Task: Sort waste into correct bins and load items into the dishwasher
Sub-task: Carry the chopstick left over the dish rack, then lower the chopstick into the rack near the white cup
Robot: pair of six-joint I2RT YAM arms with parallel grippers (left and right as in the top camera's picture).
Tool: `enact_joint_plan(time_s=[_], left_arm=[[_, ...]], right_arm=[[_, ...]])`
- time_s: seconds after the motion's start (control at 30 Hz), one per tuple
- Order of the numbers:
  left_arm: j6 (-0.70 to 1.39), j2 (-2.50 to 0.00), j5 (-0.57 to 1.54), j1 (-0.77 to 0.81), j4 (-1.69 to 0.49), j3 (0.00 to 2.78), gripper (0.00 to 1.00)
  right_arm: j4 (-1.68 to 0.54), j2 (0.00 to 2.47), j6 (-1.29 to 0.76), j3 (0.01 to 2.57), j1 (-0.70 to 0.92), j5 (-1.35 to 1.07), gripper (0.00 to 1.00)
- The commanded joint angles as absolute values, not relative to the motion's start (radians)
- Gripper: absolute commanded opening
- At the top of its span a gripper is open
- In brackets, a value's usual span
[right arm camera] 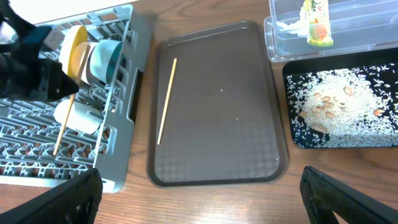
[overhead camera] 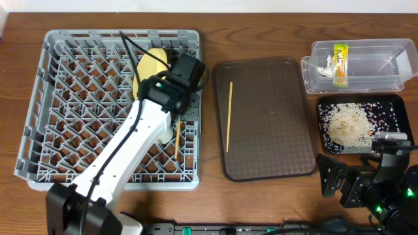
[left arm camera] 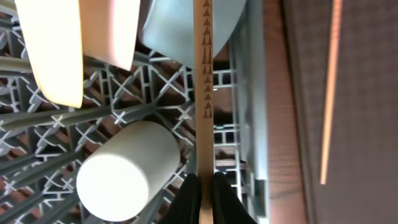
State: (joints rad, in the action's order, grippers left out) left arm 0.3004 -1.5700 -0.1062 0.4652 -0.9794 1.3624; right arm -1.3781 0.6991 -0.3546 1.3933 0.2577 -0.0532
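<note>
2 chopsticks (overhead camera: 229, 116): 1 on tray (overhead camera: 274, 130), 1 clamped in left gripper (left arm camera: 203, 186) over rack (overhead camera: 65, 98). Right gripper (right arm camera: 200, 177) wide apart, empty.

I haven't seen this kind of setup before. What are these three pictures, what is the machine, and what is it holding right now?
Two robot arms work at a wooden table. One picture looks down from above. The other two come from a camera on each arm's wrist, so the dark shapes at the bottom edge are that arm's own fingers.

The left gripper is shut on a chopstick over the grey dish rack. The rack holds a yellow plate, a blue bowl and a white cup. The right gripper is open and empty.

A second chopstick lies on the brown tray. The clear tub holds a wrapper and a tissue, and the black tray holds rice scraps.
</note>
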Motion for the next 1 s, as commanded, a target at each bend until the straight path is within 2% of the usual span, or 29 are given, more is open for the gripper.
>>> enact_joint_plan(time_s=[0.0, 0.2, 0.97], left_arm=[[0.343, -1.556, -0.07, 0.496, -0.974, 1.33, 0.06], [0.37, -1.556, -0.111, 0.562, -0.923, 1.277, 0.06], [0.406, -1.556, -0.146, 0.561, -0.891, 1.223, 0.06]], right_arm=[[-1.375, 0.698, -0.344, 1.407, 0.269, -0.062, 0.99], [-1.374, 0.698, -0.344, 1.407, 0.269, -0.08, 0.99], [-1.377, 0.698, -0.344, 1.434, 0.269, -0.08, 0.99]])
